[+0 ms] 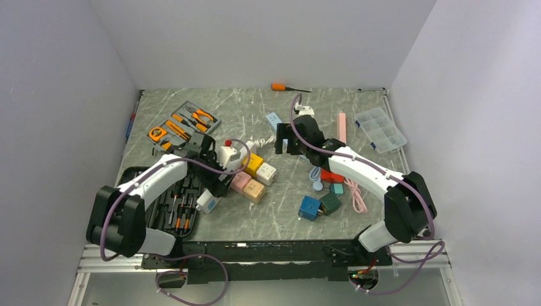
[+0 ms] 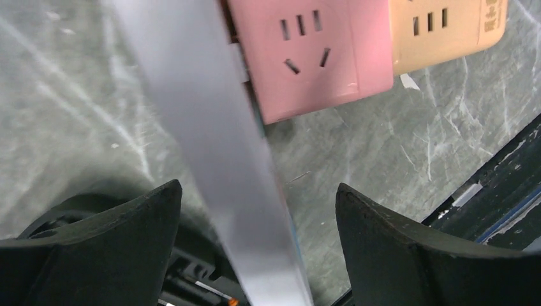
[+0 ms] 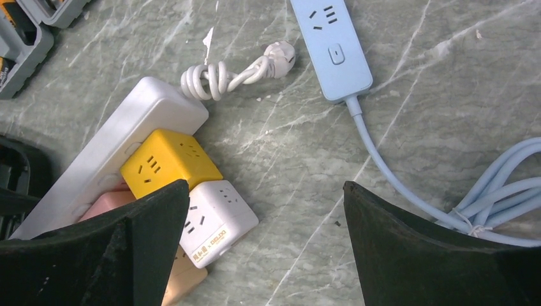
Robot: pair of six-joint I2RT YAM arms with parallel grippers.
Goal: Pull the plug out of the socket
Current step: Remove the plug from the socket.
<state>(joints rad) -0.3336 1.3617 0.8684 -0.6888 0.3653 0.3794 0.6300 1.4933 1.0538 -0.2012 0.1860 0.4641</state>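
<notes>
Nothing is pulled out yet. The left fingers (image 2: 408,248) are spread wide around a blurry pale bar (image 2: 217,159), not gripping it. The right fingers (image 3: 421,255) are spread wide, holding nothing. The yellow cube plug (image 3: 163,167) sits in the white strip (image 3: 127,127), just beyond one of their tips.
</notes>
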